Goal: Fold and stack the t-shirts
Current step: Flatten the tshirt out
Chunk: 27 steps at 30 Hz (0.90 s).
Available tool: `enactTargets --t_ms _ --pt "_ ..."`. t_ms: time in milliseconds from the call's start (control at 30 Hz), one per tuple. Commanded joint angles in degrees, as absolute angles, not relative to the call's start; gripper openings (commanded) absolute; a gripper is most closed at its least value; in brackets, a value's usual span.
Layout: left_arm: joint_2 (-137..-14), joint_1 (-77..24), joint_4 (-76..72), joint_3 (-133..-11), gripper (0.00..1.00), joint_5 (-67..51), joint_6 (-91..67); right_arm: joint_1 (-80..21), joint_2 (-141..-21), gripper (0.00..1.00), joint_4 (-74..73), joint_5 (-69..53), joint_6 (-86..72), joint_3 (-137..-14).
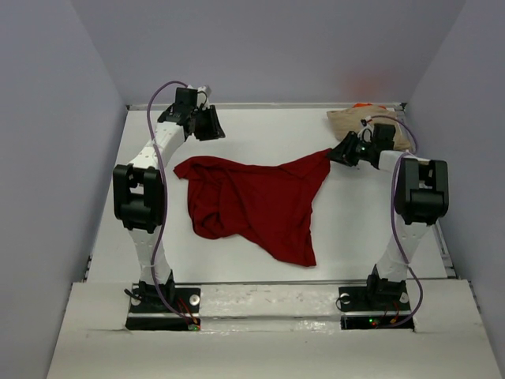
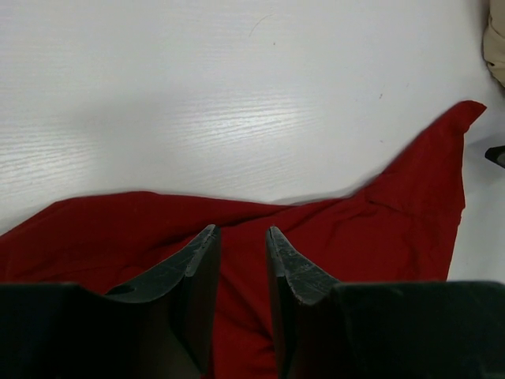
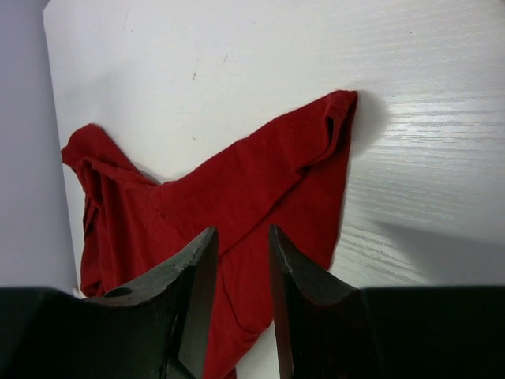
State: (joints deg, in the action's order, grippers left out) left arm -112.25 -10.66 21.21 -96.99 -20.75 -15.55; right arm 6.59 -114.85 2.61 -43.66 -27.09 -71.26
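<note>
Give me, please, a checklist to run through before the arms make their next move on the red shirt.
1. Red shirt lying flat: not ok, crumpled and unfolded.
2. Left gripper empty: ok, jaws apart, nothing between.
3. Right gripper empty: ok, jaws apart, nothing held.
4. Right gripper close to a shirt corner: ok, beside the right tip.
5. Tan shirt apart from the red one: ok.
6. Orange cloth folded: cannot tell, only a sliver shows.

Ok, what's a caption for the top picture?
Left gripper and right gripper near a crumpled dark red t-shirt on the white table.
</note>
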Motion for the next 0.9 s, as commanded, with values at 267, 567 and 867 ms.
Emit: enactTargets --t_ms 267,567,867 --pt "-107.75 -10.9 19.51 -95.36 0.39 -23.73 -17.14 6.68 -121.28 0.36 6.06 -46.23 -27.77 -75.93" --pt "-106.7 -10.9 20.04 -95.89 0.39 -23.91 -16.96 6.68 -125.6 0.36 6.5 -47.55 -29.27 -80.68" --pt "-106.44 -10.99 20.21 -96.07 0.39 -24.17 -16.79 6.68 -126.65 0.36 4.4 -47.81 -29.09 -85.08"
